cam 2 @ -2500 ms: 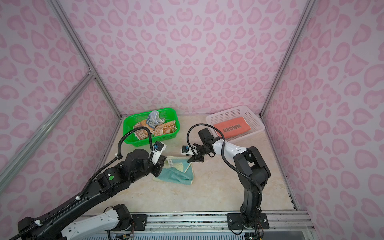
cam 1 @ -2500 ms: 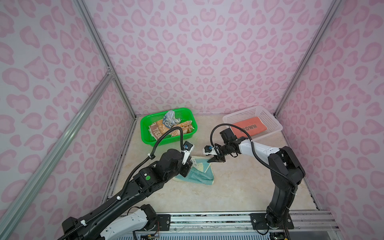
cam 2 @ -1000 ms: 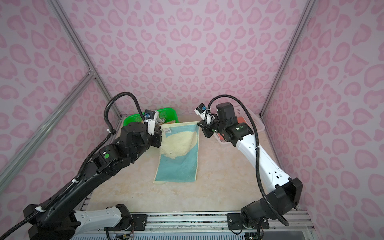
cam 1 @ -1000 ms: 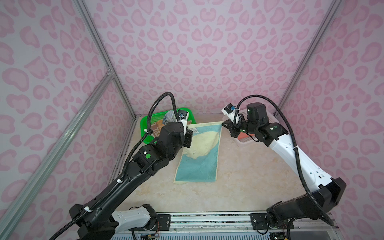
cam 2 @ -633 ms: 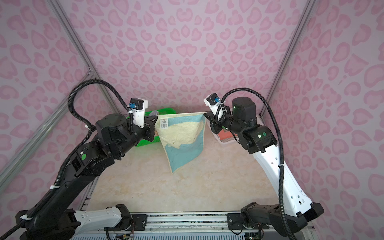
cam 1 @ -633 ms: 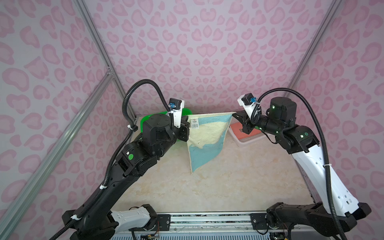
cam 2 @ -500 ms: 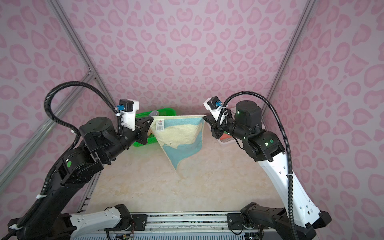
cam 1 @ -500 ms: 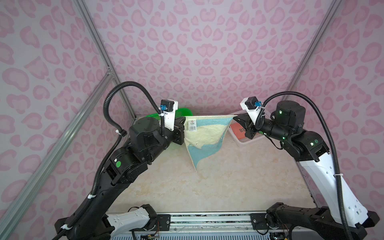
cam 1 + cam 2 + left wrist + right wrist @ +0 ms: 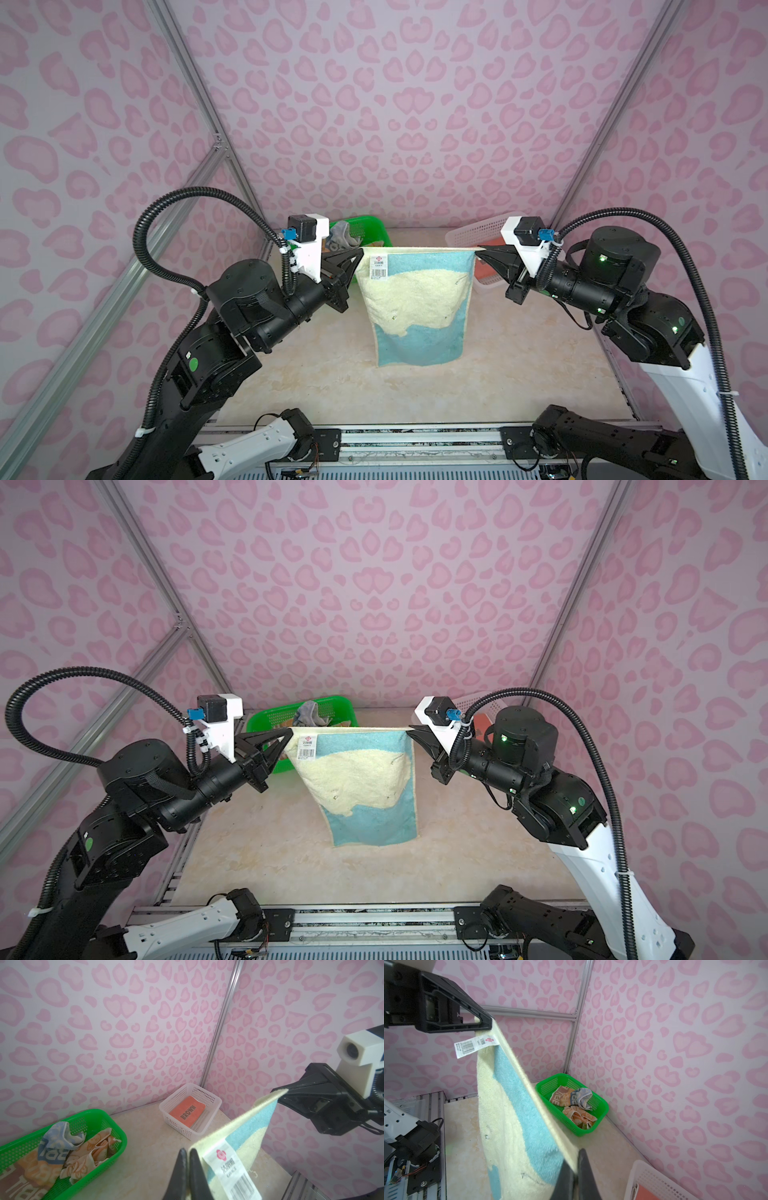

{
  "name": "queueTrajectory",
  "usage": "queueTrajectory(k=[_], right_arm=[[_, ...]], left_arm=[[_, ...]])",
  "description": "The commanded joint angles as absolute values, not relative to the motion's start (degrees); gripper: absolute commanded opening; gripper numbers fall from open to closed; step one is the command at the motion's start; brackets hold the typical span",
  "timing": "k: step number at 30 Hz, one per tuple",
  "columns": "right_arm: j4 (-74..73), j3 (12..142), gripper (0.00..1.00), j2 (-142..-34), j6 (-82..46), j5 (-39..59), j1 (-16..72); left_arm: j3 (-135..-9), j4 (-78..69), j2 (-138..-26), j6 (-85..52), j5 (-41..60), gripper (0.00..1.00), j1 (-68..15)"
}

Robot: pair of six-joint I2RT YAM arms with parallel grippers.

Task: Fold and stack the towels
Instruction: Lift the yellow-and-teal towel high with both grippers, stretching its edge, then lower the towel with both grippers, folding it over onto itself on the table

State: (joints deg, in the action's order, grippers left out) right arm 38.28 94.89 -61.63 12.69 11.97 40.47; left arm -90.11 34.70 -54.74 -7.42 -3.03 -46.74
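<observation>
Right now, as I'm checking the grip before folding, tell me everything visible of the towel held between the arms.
The towel is soft terry, cream with blue patches and a cream border. It hangs unfolded, its top edge stretched taut between the left gripper and the right gripper, each shut on an upper corner. A white barcode label hangs near the left gripper.

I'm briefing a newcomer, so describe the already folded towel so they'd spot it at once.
At the back of the table, against the pink wall, stand a green basket and a white basket. The folded towel lies flat in the white one: plain coral with the dark word BROWN, unlike the crumpled cloths in the green basket or the blue-and-cream towel held aloft.
</observation>
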Motion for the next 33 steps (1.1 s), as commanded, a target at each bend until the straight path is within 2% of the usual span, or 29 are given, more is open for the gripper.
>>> queueTrajectory(k=[1, 5, 12, 21, 27, 33], right_arm=[[39.6, 92.7, 0.00, -62.2, 12.8, 4.1, 39.1], [38.1, 89.2, 0.00, -64.3, 12.3, 4.9, 33.3], [33.1, 83.4, 0.00, -71.5, 12.2, 9.1, 25.1], [26.8, 78.1, 0.00, -83.8, 12.5, 9.7, 24.3], [22.0, 73.0, 0.00, -88.7, 11.1, 10.9, 24.3], [24.2, 71.7, 0.00, -91.4, 10.0, 12.8, 24.3]], left_arm=[[-89.3, 32.9, -56.7, -6.2, -12.1, 0.03, -46.5], [-87.9, 31.1, -62.0, -4.0, -15.6, 0.03, -45.8], [-87.0, 26.3, -76.1, -1.5, -18.7, 0.03, -39.9], [-85.0, 21.5, -90.3, -0.4, -22.5, 0.03, -35.2], [-79.9, 17.7, -95.4, -0.1, -22.3, 0.03, -35.1], [-75.9, 15.7, -96.8, -1.0, -21.4, 0.03, -35.0]])
